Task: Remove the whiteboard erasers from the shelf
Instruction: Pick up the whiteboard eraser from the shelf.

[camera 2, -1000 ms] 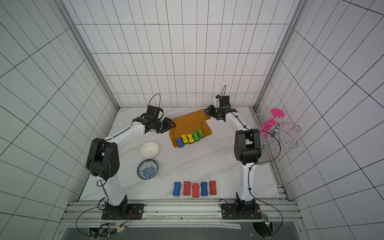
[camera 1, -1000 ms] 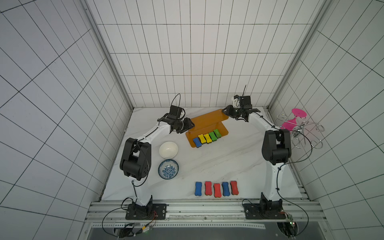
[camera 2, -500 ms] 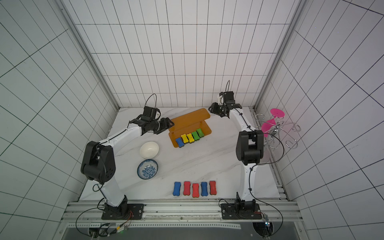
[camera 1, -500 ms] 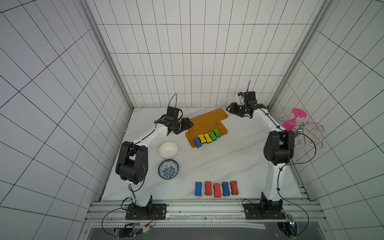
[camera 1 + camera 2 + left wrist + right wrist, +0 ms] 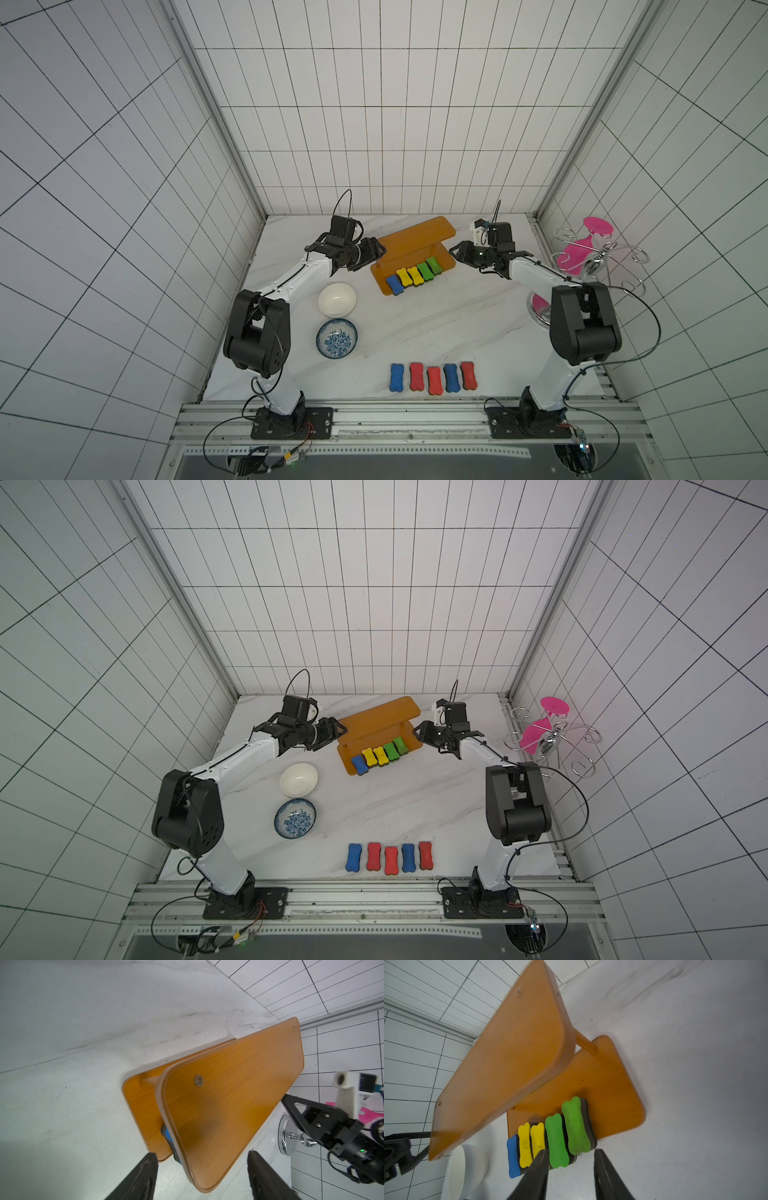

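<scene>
Both top views: shelf (image 5: 415, 239) diag.; erasers (image 5: 414, 276) crosswise; L gripper (image 5: 376, 255), R gripper (image 5: 456, 254) each agape

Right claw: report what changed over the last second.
The right claw drew back from the shelf's top board to its lower board's end, beside the green erasers, open and empty. The left claw barely shifted; shelf and erasers stayed put.
</scene>
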You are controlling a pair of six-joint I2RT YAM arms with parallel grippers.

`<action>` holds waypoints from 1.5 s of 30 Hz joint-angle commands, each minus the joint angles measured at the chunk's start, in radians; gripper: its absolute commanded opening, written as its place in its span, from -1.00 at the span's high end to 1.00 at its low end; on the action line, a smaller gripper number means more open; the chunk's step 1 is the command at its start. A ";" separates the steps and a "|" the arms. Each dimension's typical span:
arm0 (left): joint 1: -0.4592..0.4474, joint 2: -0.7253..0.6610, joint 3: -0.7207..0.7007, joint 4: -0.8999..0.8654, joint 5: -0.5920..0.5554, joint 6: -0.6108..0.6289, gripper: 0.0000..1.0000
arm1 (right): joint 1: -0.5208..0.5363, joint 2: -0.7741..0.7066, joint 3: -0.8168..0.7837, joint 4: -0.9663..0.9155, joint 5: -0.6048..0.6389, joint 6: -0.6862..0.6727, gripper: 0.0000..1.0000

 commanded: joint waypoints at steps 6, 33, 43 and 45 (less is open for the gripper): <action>0.007 0.030 0.006 0.019 0.047 0.008 -0.41 | 0.003 0.162 -0.023 0.261 -0.090 0.061 0.23; 0.011 0.044 0.001 0.018 0.067 -0.001 -0.38 | 0.058 0.301 0.092 0.215 -0.095 0.053 0.23; 0.012 0.042 0.000 0.013 0.056 0.000 -0.37 | 0.062 0.301 0.062 0.171 -0.020 0.003 0.51; 0.015 0.041 -0.001 0.012 0.051 0.001 -0.37 | 0.062 0.304 0.060 0.173 -0.017 0.003 0.61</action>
